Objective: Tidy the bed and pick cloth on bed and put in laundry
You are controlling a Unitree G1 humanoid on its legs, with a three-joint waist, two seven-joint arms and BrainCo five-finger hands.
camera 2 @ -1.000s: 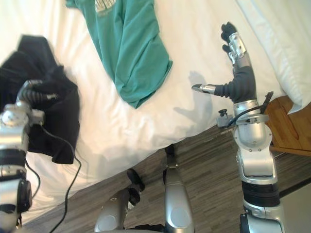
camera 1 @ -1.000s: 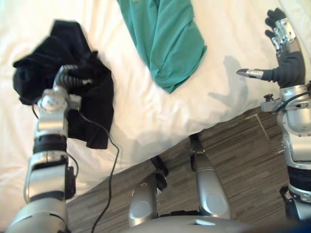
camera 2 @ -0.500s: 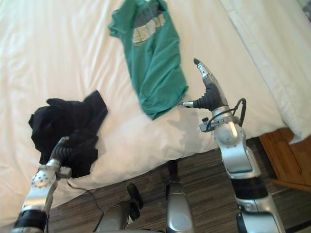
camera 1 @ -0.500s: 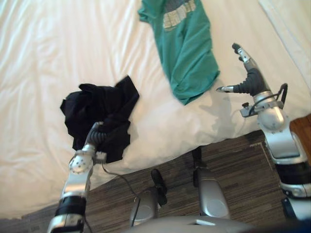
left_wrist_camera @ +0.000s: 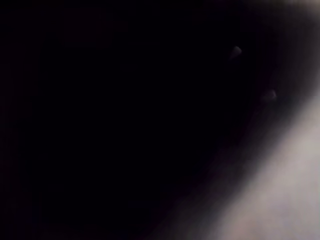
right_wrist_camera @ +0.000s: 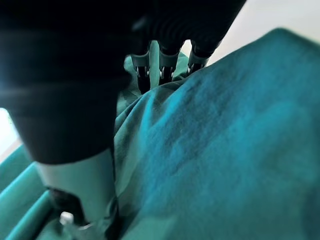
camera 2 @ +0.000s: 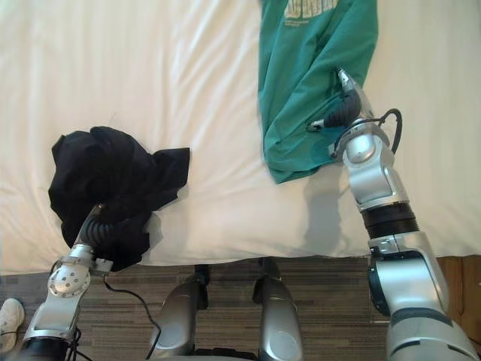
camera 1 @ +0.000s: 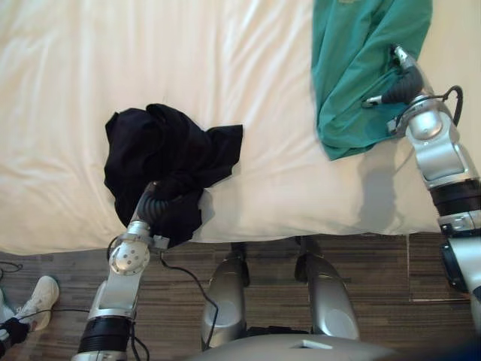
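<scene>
Two garments lie on the white bed [camera 1: 225, 68]: a black cloth [camera 1: 161, 162] near its edge and a green T-shirt [camera 1: 353, 68], cut off above. The right hand [camera 1: 402, 83], beside the shirt half a second ago, now rests on it, fingers straight. The left hand [camera 1: 154, 207] is buried in the black cloth, so I cannot tell its grip.

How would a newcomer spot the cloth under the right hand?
On the white bed, look to the robot's right, near the front edge. The teal fabric T-shirt lies flat under the right hand, unlike the black garment bunched on the left.
</scene>
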